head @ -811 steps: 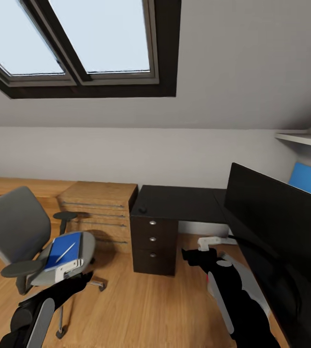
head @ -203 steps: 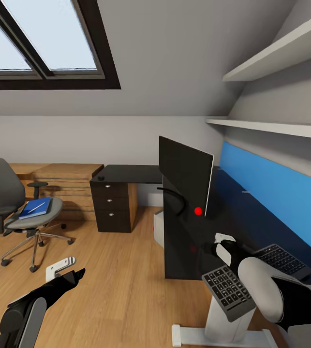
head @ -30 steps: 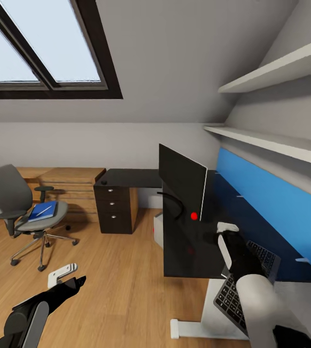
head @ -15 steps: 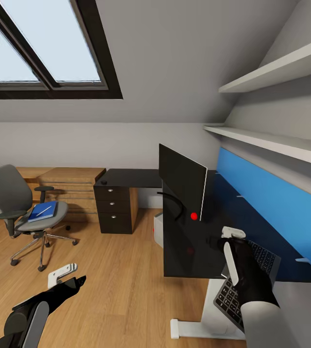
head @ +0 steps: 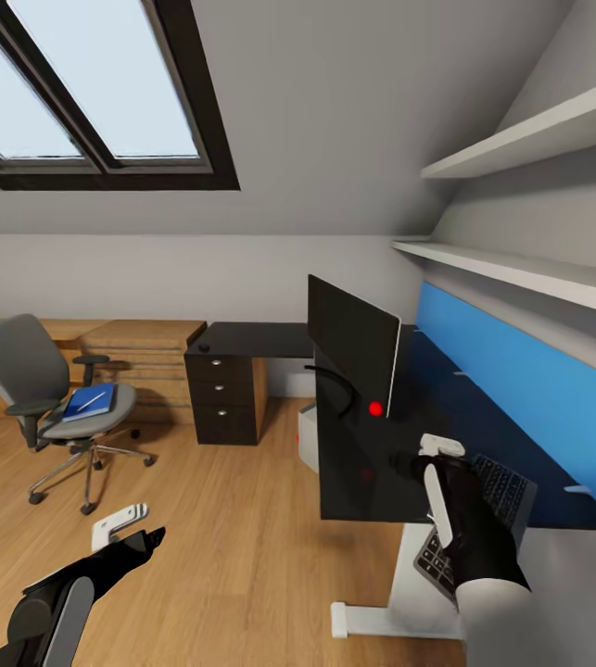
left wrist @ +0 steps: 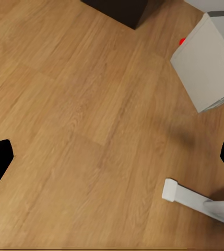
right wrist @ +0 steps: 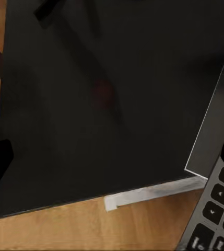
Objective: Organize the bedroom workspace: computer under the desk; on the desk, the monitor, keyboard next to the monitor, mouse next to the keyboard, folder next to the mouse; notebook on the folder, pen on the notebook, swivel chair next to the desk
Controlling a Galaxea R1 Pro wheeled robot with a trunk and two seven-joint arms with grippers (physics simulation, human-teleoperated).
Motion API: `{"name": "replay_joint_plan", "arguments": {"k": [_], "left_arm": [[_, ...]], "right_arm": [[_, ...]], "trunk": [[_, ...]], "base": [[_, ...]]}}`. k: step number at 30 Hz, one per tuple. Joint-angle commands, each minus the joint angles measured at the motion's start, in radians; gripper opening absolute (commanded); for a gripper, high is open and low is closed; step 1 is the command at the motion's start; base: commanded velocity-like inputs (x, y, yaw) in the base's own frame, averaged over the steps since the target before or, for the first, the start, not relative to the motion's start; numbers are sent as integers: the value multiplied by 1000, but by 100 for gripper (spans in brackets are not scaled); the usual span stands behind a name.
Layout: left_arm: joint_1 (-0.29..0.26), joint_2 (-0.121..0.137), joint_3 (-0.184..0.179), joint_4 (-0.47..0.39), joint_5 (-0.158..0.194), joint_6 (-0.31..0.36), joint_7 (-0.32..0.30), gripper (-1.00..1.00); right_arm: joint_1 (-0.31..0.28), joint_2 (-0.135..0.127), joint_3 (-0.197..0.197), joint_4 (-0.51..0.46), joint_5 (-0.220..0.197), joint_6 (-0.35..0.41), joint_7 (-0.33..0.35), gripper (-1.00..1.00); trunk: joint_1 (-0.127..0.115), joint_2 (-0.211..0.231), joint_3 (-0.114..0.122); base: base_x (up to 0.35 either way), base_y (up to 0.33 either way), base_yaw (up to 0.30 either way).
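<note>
The right gripper [head: 438, 446] hovers over the near end of the desk [head: 372, 463], its fingers spread apart with nothing between them. The keyboard [head: 483, 519] lies on that end of the glossy black top, partly hidden by the right arm and hanging over the near edge — the right wrist view shows its keys [right wrist: 216, 219] past the desk's corner [right wrist: 91, 130]. The monitor [head: 353, 345] stands on the desk farther back, its red dot at a lower corner. The computer [left wrist: 208, 60] sits on the wooden floor under the desk. Over to the left, well apart from the desk, the swivel chair [head: 19, 366] carries the blue folder [head: 87, 403] with the pen [head: 95, 401] on top. The left gripper [head: 131, 523] hangs low over bare floor — its fingers are open and empty. A small dark mouse [head: 205, 348] sits on the far desk section above the drawer unit [head: 223, 398].
</note>
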Motion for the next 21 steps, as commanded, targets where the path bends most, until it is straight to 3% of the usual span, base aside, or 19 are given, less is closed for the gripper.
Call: {"name": "replay_joint_plan", "arguments": {"k": [1, 8, 21], "left_arm": [[-1, 0, 0, -1, 11, 4, 9, 100], [-1, 0, -2, -1, 11, 4, 8, 100], [-1, 0, -2, -5, 11, 4, 8, 100]], "right_arm": [[-1, 2, -2, -1, 4, 5, 0, 100], [-1, 4, -2, -12, 4, 5, 0, 100], [-1, 5, -4, -16, -8, 1, 1, 100]], "trunk": [[0, -1, -1], [0, -1, -1], [0, -1, -7]], "base": [[-269, 188, 0], [-275, 193, -10], [-276, 212, -226]]}}
